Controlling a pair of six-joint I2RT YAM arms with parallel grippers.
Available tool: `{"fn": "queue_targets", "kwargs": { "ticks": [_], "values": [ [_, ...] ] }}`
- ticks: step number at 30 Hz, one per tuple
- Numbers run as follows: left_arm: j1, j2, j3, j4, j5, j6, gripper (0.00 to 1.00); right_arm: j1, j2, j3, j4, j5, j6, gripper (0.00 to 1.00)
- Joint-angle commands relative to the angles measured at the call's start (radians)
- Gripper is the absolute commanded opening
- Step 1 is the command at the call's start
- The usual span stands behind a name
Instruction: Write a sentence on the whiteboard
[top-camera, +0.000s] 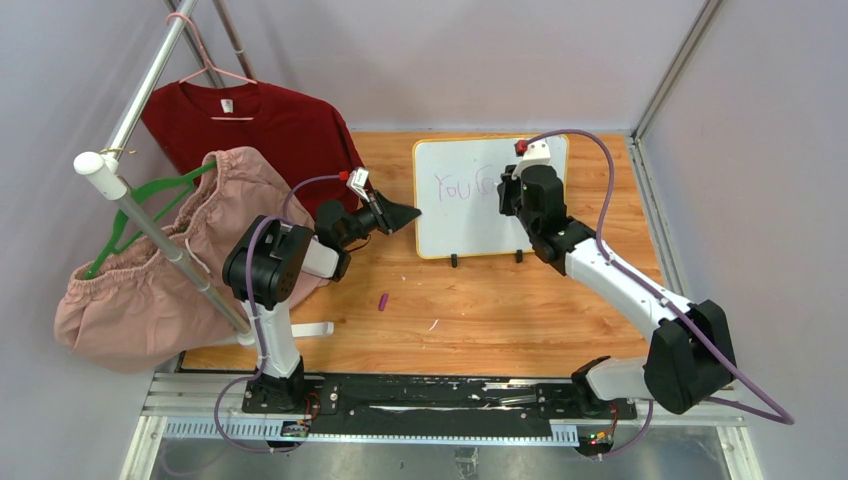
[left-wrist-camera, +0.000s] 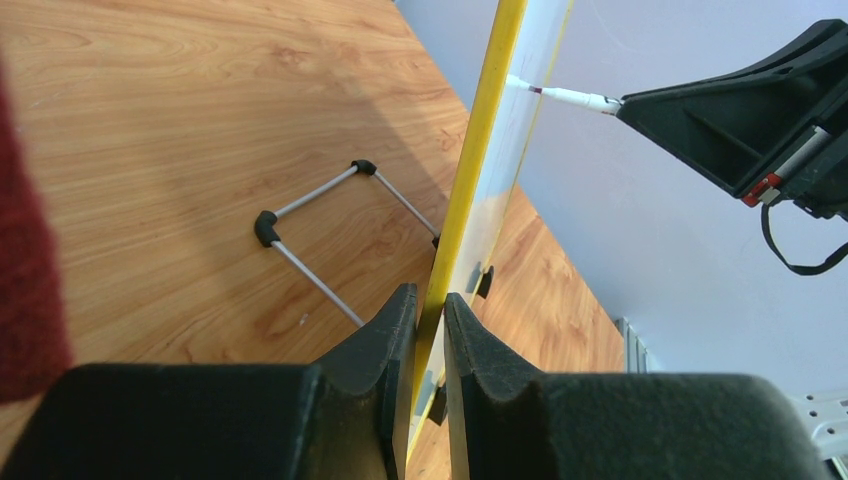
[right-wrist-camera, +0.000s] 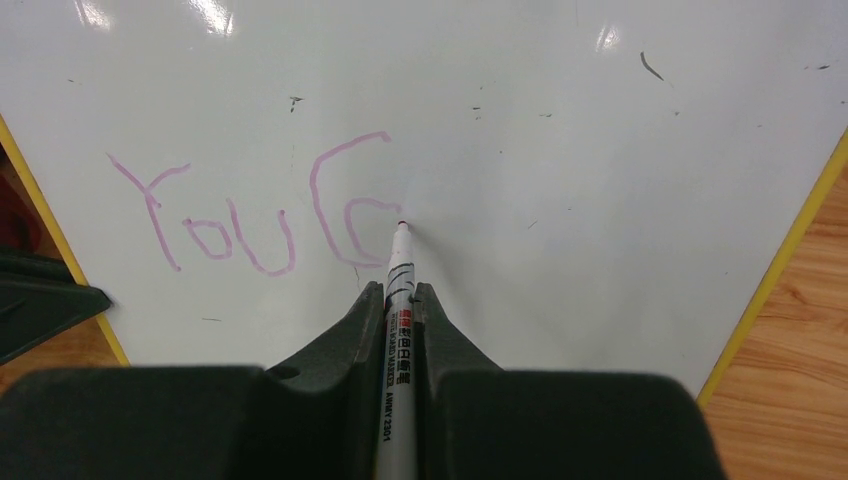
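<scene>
The whiteboard (top-camera: 462, 228) stood on its feet on the wooden table (top-camera: 500, 310), toward the far side, between the two arms.

Left gripper (left-wrist-camera: 430, 300): jaws nearly closed, clamped on the yellow frame (left-wrist-camera: 472, 180) at the board's left edge, one finger on each face of the board.

Right gripper (right-wrist-camera: 398, 292): jaws clenched on a white marker (right-wrist-camera: 397, 345), which ran lengthwise between the fingers and projected forward. The marker tip touched the white surface.

The sentence (right-wrist-camera: 262, 225) was incomplete. The purple strokes read "You", followed by a large "C" and a partly formed letter. The marker tip rested at the right end of that last stroke.
</scene>
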Motion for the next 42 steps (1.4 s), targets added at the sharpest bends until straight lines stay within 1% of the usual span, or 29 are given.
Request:
{"fn": "queue_targets", "kwargs": {
  "ticks": [1,9,24,36,42],
  "values": [
    [0.0,-0.014,-0.007,0.064,0.009,0.002,0.2,-0.018,0.01,0.043,0.008,0.018,-0.016,0.0],
    [-0.001,-0.015,-0.007,0.065,0.01,0.002,0.2,-0.018,0.014,0.047,0.005,0.017,-0.015,0.0],
    [-0.004,-0.015,-0.008,0.064,0.008,0.002,0.2,-0.019,-0.001,-0.012,-0.008,0.0,0.005,0.0],
    [-0.006,-0.015,-0.007,0.064,0.008,0.003,0.2,-0.018,-0.031,-0.056,-0.019,-0.008,0.017,0.0],
    [-0.006,-0.015,-0.007,0.064,0.008,0.003,0.2,-0.018,-0.082,-0.051,-0.01,-0.012,0.035,0.0]
  ]
}}
